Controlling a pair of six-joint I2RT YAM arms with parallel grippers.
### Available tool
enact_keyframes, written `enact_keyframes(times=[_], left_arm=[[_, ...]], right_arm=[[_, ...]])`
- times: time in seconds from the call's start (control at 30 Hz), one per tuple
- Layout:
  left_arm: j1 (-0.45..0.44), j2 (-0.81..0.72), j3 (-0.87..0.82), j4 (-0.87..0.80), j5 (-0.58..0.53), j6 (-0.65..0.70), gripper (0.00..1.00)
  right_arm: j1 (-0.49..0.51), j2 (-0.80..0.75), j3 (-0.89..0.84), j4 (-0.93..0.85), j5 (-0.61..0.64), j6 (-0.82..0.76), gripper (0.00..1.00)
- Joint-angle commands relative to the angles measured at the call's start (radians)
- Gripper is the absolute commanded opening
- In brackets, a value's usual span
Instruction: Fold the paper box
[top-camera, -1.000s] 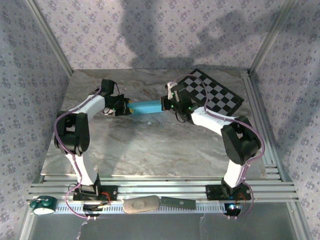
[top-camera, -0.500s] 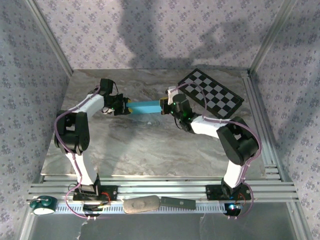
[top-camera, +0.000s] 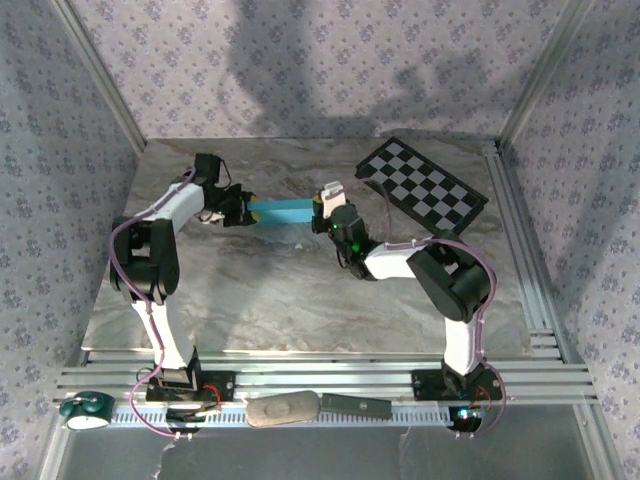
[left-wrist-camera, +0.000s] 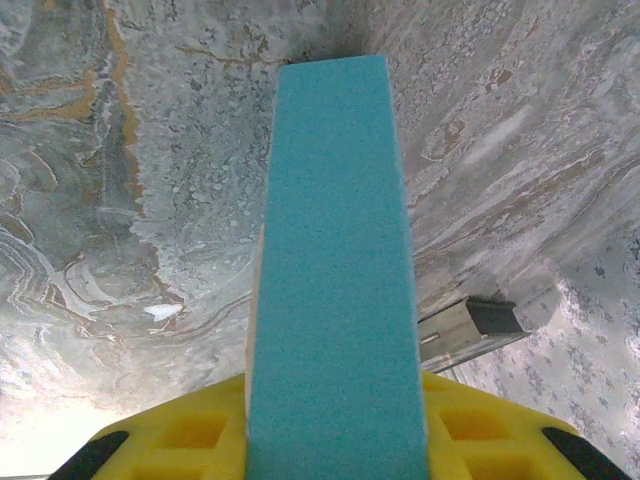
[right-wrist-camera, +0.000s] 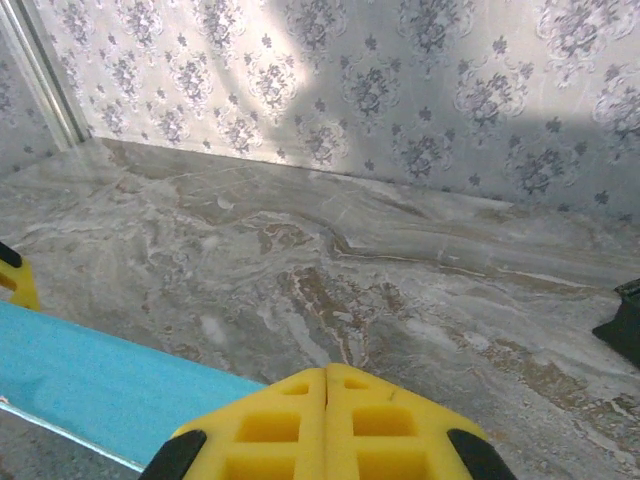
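From above, the turquoise rectangular paper box (top-camera: 282, 211) spans left to right at the far middle of the grey marbled table (top-camera: 300, 300). Its left end is clamped by the left gripper (top-camera: 240, 210), its right end touches the right gripper (top-camera: 318, 208), and a black-and-white checkerboard (top-camera: 425, 182) lies far right. In the left wrist view, the paper box (left-wrist-camera: 335, 250) runs away from between the left gripper's (left-wrist-camera: 335, 455) yellow fingers (left-wrist-camera: 170, 440), which close on it. In the right wrist view, the right gripper's (right-wrist-camera: 327, 395) yellow pads (right-wrist-camera: 270, 425) press together with the paper box (right-wrist-camera: 100, 385) passing behind them at left; I cannot tell whether card is pinched.
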Motion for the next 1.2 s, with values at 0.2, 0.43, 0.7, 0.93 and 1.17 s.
enact_keyframes(times=[0.2, 0.43, 0.7, 0.93, 1.17], left_arm=[[0.008, 0.056, -0.030, -0.077, 0.004, -0.021, 0.00], [0.010, 0.057, -0.027, -0.074, 0.002, -0.017, 0.00], [0.011, 0.057, -0.022, -0.076, 0.001, -0.016, 0.00], [0.011, 0.055, -0.013, -0.083, -0.003, -0.015, 0.00], [0.011, 0.053, -0.006, -0.089, -0.004, -0.013, 0.00]], right_arm=[[-0.002, -0.082, 0.039, -0.419, -0.013, 0.068, 0.19], [-0.078, -0.240, 0.175, -0.687, -0.265, 0.221, 0.46], [-0.260, -0.200, 0.401, -1.016, -0.675, 0.512, 0.49], [-0.346, -0.059, 0.510, -1.120, -0.959, 0.634, 0.54], [-0.317, 0.021, 0.545, -1.148, -1.029, 0.608, 0.53]])
